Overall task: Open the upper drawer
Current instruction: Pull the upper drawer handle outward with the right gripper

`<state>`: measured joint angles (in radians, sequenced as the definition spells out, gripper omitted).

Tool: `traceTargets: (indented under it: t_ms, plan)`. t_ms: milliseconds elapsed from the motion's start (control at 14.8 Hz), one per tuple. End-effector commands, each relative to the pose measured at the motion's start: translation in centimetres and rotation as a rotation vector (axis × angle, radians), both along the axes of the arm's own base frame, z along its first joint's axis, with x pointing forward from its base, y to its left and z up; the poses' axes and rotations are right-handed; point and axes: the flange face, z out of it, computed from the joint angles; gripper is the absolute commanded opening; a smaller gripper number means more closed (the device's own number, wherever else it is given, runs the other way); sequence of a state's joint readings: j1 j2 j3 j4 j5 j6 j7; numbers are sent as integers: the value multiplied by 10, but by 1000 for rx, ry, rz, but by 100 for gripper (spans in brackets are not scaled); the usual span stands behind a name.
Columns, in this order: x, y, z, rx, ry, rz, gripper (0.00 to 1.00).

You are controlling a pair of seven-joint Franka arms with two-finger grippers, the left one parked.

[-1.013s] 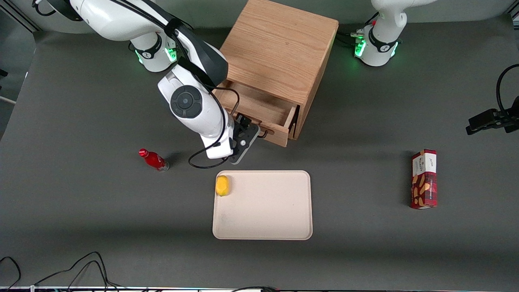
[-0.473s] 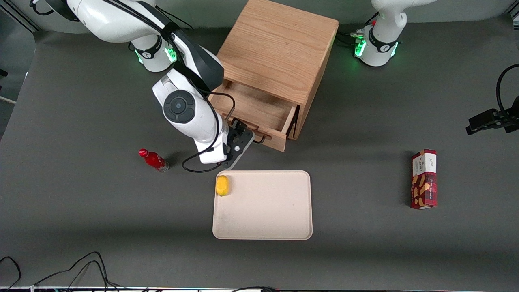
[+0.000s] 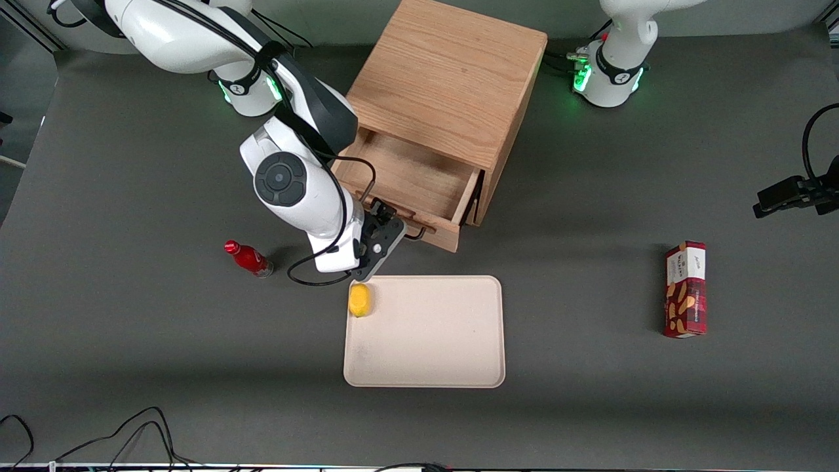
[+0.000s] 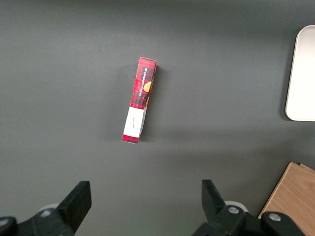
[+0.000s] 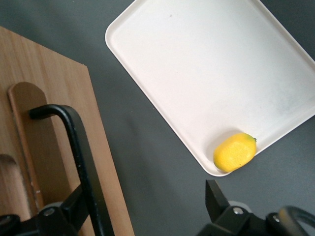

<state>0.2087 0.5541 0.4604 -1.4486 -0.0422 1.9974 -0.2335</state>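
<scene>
On the dark table (image 3: 131,164) I see the wooden cabinet (image 3: 452,72) with its upper drawer (image 3: 409,180) pulled well out toward the front camera, so I can look down into its bare wooden inside. My gripper (image 3: 387,221) sits right at the front of that drawer, at the thin black handle (image 3: 414,231). From the wrist camera the fingers (image 5: 216,199) stand apart, one on each side of the black handle (image 5: 83,157), and the handle bar runs close by one finger, but I cannot tell if they are touching it. They are not pressed together.

Nearer to the front camera than the drawer lies a pale tray (image 3: 426,367), and a yellow lemon (image 3: 359,300) rests in its corner closest to the gripper. A small red bottle (image 3: 249,259) lies on the table near the working arm. A red snack box (image 3: 686,288) lies toward the parked arm's end of the table
</scene>
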Motion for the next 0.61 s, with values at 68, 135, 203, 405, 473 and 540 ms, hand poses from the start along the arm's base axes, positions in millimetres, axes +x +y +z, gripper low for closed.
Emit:
traceTargets:
  t_ms: [68,135,203,405,473,540]
  plan:
    - [14,-5,3,-2,-17,12,100]
    - [16,-5,-2,-3,-14,12,100]
    - [18,-5,-4,-12,-21,23,100]
    - [19,-6,-4,-19,-33,47,100]
    - [23,-7,-3,-16,-37,43,100]
    - [25,-6,-2,-13,-40,45,100]
